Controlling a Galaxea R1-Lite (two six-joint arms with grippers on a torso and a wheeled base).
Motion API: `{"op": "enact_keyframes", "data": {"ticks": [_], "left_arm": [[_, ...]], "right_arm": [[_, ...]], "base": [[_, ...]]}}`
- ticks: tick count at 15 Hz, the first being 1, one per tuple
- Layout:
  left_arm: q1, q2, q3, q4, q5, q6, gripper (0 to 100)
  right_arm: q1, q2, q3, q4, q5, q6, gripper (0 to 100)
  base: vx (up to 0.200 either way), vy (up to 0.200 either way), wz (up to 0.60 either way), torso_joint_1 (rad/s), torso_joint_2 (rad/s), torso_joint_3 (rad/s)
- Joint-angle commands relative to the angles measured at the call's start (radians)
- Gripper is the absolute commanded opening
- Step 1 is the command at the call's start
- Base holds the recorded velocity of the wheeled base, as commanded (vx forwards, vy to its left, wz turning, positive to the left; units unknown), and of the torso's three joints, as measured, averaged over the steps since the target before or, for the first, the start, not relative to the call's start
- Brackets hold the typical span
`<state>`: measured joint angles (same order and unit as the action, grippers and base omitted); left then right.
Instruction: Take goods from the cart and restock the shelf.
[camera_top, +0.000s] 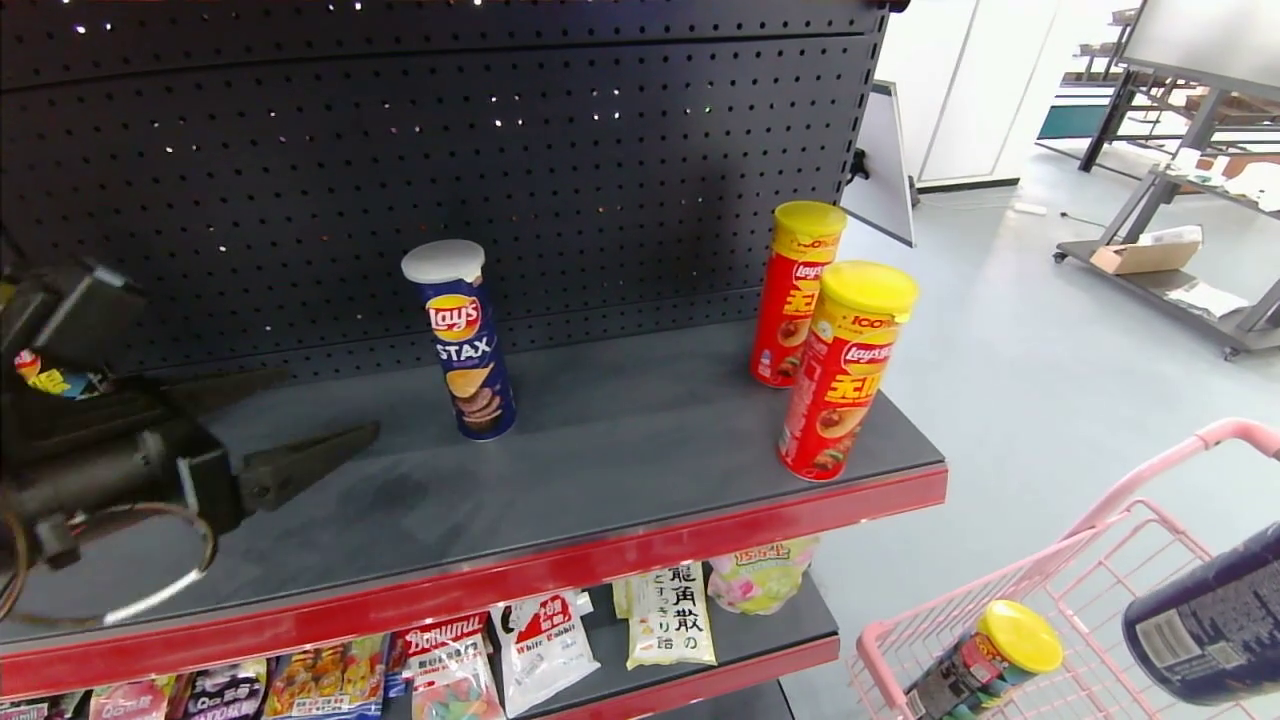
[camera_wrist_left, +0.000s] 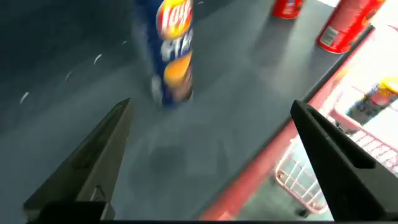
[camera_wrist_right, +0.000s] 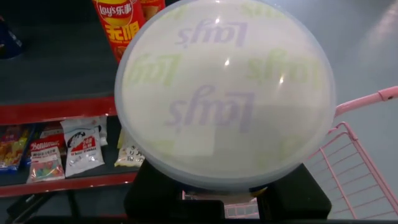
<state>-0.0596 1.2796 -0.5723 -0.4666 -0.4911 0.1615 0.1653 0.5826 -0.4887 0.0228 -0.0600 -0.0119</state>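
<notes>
- Your left end effector (camera_wrist_left: 211, 106) hangs open and empty over the shelf (camera_top: 620, 470), near the blue can (camera_top: 462, 340) standing on it.
- Your right end effector (camera_wrist_right: 227, 198) grips a dark can (camera_top: 1205, 615) off the shelf's right end, above the cart (camera_top: 1225, 430).
- Shelved: blue can, two red cans (camera_top: 845, 370). Remaining, as I judge it: the dark can, plus a yellow-lidded can (camera_top: 985, 655) in the cart.

Grey shelf (camera_top: 620, 470), red-edged. Blue can (camera_top: 462, 340) stood upright mid-shelf; back red can (camera_top: 797, 295) and front red can (camera_top: 845, 372) stood upright near right end.
</notes>
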Motion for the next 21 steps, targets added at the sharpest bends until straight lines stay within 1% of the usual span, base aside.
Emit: {"op": "enact_keyframes", "data": {"ticks": [1,2,4,5,6,7,8,9,10,12,14,17,21], "left_arm": [[0.038,0.317,-0.192,-0.067,-0.121,0.090,100],[0.038,0.334,-0.215,-0.069,-0.124,0.095,100],[0.044,0.356,-0.221,-0.090,-0.155,0.104,100],[0.064,0.359,-0.218,-0.118,-0.213,0.105,100],[0.080,0.368,-0.219,-0.138,-0.259,0.112,100],[0.089,0.392,-0.222,-0.162,-0.281,0.128,100],[0.095,0.422,-0.233,-0.198,-0.285,0.150,100],[0.098,0.435,-0.242,-0.216,-0.290,0.155,100],[0.099,0.465,-0.270,-0.264,-0.330,0.156,100],[0.098,0.495,-0.317,-0.270,-0.363,0.156,100],[0.093,0.500,-0.336,-0.268,-0.394,0.153,100],[0.098,0.541,-0.382,-0.274,-0.405,0.155,100],[0.089,0.592,-0.437,-0.276,-0.425,0.156,100]], "right_arm": [[0.000,0.060,-0.005,-0.029,0.000,0.009,0],[0.000,0.071,-0.007,-0.030,0.000,0.010,0],[0.000,0.074,-0.007,-0.032,0.000,0.009,0],[-0.001,0.076,-0.010,-0.032,-0.001,0.009,0],[-0.001,0.074,-0.013,-0.030,-0.001,0.009,0],[-0.001,0.076,-0.014,-0.030,-0.001,0.009,0],[-0.004,0.076,-0.016,-0.032,-0.001,0.009,0],[-0.004,0.076,-0.016,-0.032,-0.001,0.009,0],[-0.004,0.076,-0.021,-0.030,-0.001,0.007,0],[-0.004,0.082,-0.034,-0.030,-0.004,0.009,0],[-0.004,0.082,-0.042,-0.030,-0.007,0.007,0],[-0.004,0.082,-0.050,-0.029,-0.011,0.007,0],[-0.004,0.089,-0.060,-0.029,-0.012,0.007,0]], "base": [[0.000,0.000,0.00,0.000,0.00,0.000],[0.000,0.000,0.00,0.000,0.00,0.000],[0.000,0.000,0.00,0.000,0.00,0.000],[0.000,0.000,0.00,0.000,0.00,0.000],[0.000,0.000,0.00,0.000,0.00,0.000],[0.000,0.000,0.00,0.000,0.00,0.000],[0.000,0.000,0.00,0.000,0.00,0.000],[0.000,0.000,0.00,0.000,0.00,0.000],[0.000,0.000,0.00,0.000,0.00,0.000],[0.000,0.000,0.00,0.000,0.00,0.000],[0.000,0.000,0.00,0.000,0.00,0.000],[0.000,0.000,0.00,0.000,0.00,0.000],[0.000,0.000,0.00,0.000,0.00,0.000]]}}
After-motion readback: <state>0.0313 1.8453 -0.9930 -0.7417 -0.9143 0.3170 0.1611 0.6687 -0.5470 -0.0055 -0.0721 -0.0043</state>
